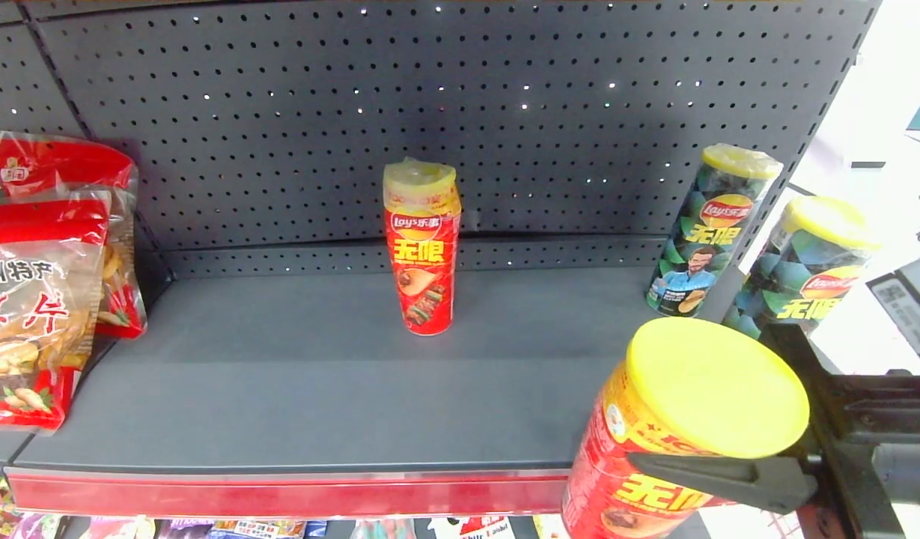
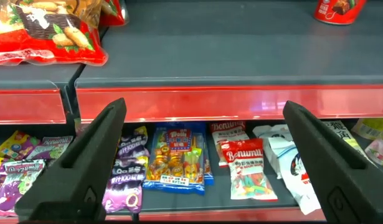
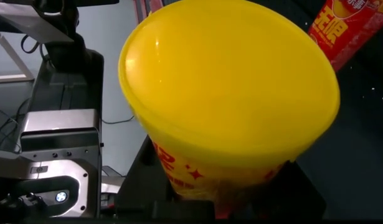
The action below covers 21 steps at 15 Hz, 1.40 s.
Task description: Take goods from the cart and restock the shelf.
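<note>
Right gripper (image 1: 677, 457) is clamped on the held red can (image 1: 605, 479), one dark finger (image 1: 729, 479) across its body just under the yellow lid (image 1: 718, 385). The can hangs in front of and to the right of the standing red can (image 1: 421, 251), out at the shelf (image 1: 280, 389) lip and not yet over the deck. Its long axis runs near upright, lid up and base down, with the lid tipped slightly right, away from the standing red can. I'd say level it first, carry it in above the lip, set it down flat beside the standing red can with a gap, and keep it short of the green cans (image 1: 710, 232) further right. The left gripper (image 2: 200, 168) is spread wide and holding nothing, below and in front of the standing red can.
</note>
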Tool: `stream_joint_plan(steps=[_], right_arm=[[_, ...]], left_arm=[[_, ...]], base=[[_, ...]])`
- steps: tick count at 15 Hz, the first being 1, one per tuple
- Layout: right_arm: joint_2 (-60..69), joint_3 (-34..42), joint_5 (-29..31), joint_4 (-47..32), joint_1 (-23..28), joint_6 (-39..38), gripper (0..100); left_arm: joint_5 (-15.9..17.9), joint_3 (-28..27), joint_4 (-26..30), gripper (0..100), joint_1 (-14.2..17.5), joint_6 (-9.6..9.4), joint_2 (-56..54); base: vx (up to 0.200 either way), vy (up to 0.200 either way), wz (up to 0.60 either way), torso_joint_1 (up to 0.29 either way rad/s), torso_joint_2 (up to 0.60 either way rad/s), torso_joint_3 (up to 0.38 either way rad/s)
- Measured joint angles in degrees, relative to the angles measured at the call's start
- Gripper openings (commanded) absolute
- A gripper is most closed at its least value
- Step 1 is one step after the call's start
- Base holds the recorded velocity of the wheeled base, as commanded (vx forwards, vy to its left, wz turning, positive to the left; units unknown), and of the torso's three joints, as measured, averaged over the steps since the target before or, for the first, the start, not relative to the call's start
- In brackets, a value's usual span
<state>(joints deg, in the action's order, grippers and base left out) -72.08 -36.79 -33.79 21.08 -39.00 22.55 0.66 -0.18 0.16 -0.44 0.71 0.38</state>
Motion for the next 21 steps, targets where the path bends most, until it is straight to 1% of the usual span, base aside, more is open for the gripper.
stream_joint_plan(steps=[2,4,5,6,8,9,11,14,17,19,20,21], right_arm=[[-0.18,-0.46,0.07,0.02,-0.06,0.05,0],[-0.40,-2.32,0.16,-0.01,-0.09,0.09,0],[-0.51,-3.43,0.11,-0.33,-0.11,-0.04,0],[-0.57,-4.61,0.05,-0.34,-0.52,-0.26,0],[-0.51,-5.99,0.11,-2.33,-1.79,-0.80,0],[-0.46,-7.08,0.79,-3.02,-2.76,-0.94,0],[-0.57,-8.46,1.58,-3.10,-3.85,-0.99,0],[-0.66,-8.37,1.72,-3.10,-4.22,-1.01,0],[-0.74,-8.30,1.74,-3.10,-4.27,-1.12,0],[-0.88,-8.05,1.74,-3.12,-4.27,-1.12,0],[-1.18,-8.08,1.74,-3.05,-4.28,-1.12,0],[-1.60,-8.46,1.74,-2.96,-4.33,-1.18,0]], left_arm=[[0.02,0.00,0.00,100,0.00,-0.71,0.00],[0.23,0.00,-0.11,100,0.00,-3.83,0.00],[0.89,0.00,-0.16,100,0.00,-4.97,0.00],[1.11,0.00,-0.26,100,0.00,-5.17,0.00],[1.30,0.00,-0.26,100,0.00,-5.24,0.00],[1.94,0.00,-0.26,100,0.00,-5.38,0.00],[2.21,0.00,-0.26,100,0.00,-5.66,0.00],[2.23,0.00,-0.59,100,0.00,-6.01,0.00],[1.91,-0.11,-1.60,100,0.00,-5.71,0.06],[1.39,-3.01,-8.45,100,-0.71,-5.00,2.38],[-0.09,-4.91,-12.41,100,-1.97,-3.88,5.21],[-1.58,-7.08,-15.29,100,-4.38,-3.02,9.31]], base=[[0.000,0.000,0.00,0.000,0.00,0.000],[0.000,0.000,0.00,0.000,0.00,0.000],[0.000,0.000,0.00,0.000,0.00,0.000],[0.000,0.000,0.00,0.000,0.00,0.000],[0.000,0.000,0.00,0.000,0.00,0.000],[0.000,0.000,0.00,0.000,0.00,0.000],[0.000,0.000,0.00,0.000,0.00,0.000],[0.000,0.000,0.00,0.000,0.00,0.000],[0.000,0.000,0.00,0.000,0.00,0.000],[0.000,0.000,0.00,0.000,0.00,0.000],[0.000,0.000,0.00,0.000,0.00,0.000],[0.000,0.000,0.00,0.000,0.00,0.000]])
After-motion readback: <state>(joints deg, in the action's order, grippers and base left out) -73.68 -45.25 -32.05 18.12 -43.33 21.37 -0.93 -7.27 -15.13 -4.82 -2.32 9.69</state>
